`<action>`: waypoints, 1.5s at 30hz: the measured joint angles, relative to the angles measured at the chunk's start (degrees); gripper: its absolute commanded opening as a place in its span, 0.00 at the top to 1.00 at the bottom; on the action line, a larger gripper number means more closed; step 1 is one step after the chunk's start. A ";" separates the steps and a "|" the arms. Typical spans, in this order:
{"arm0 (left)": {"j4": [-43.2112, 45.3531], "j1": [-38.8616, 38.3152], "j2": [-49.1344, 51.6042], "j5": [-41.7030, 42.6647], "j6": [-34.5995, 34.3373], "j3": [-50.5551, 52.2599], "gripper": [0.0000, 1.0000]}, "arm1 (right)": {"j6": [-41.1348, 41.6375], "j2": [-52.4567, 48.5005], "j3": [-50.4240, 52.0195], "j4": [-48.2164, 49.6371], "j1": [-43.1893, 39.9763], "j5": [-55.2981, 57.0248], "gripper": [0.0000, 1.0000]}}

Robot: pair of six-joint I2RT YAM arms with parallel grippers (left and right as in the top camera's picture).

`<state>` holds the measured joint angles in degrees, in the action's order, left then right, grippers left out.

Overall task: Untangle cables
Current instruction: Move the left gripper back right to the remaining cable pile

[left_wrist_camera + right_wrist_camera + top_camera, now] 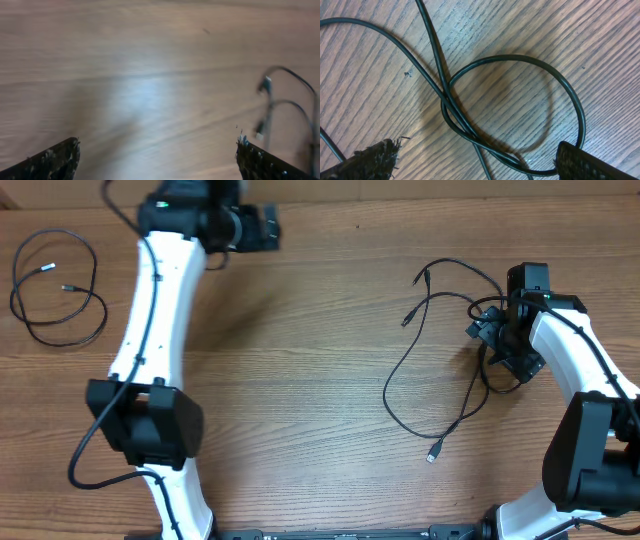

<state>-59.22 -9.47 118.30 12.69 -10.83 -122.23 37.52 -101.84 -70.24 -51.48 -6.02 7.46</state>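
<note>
1. Right hand (476, 150) is wide open, low over the two tangled cables (388, 385) at the right of the counter (300, 380). A loop (520, 57) and the crossing (445, 97) lie between its fingers (375, 162), nothing pinched.
2. Left hand (158, 145) is open too and empty, at the far end of the counter, well apart from the tangle. The third cable (68, 286) lies alone at the far left corner, already separate.
3. Risk: closing here could grab both strands at the crossing, since they run touching side by side. A pull would then likely tighten the loop instead of freeing it.
4. Risk: the cords are thin and the fingers thick, so a pinch may miss or slip.
5. Risk: only one hand is near. With nothing pinning the other strand, a pull probably drags the whole bundle across the counter, maybe toward the edge.
6. Hidden: in the overhead view the right hand and arm cover the tangle's core, so I can't tell how many crossings there are or which strand goes over.
7. Cut off: the right wrist view loses the loop's bottom by the right finger, so I can't tell if the finger touches it.
8. Blurred: the left wrist view shows two plugs (265, 85) at its right edge, and I can't tell which cable each belongs to.
</note>
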 measured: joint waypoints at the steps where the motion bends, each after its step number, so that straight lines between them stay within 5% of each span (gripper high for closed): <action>1: -0.09 -1.38 0.00 0.02 -0.31 0.00 0.00 | -0.04 0.00 0.00 -0.02 0.02 0.00 0.00; 10: -0.44 -13.84 0.00 0.22 -1.29 0.00 0.00 | -0.02 0.00 0.00 3.50 0.02 -0.04 0.00; 19: -0.31 -18.27 0.00 0.39 -1.31 0.00 0.01 | -0.02 0.42 -0.04 0.15 -1.60 -6.27 0.02; 37: 15.13 -28.20 5.09 0.44 -2.16 0.00 0.00 | -0.04 16.57 -2.32 -15.19 -24.41 -15.78 0.02; 45: 18.51 -37.05 15.02 4.44 11.04 0.07 0.00 | -0.04 16.57 -2.32 -17.66 -33.77 -16.20 0.00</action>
<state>-40.71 -46.52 133.32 17.12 0.21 -122.17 37.47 -85.27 -72.55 -69.14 -39.79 -8.73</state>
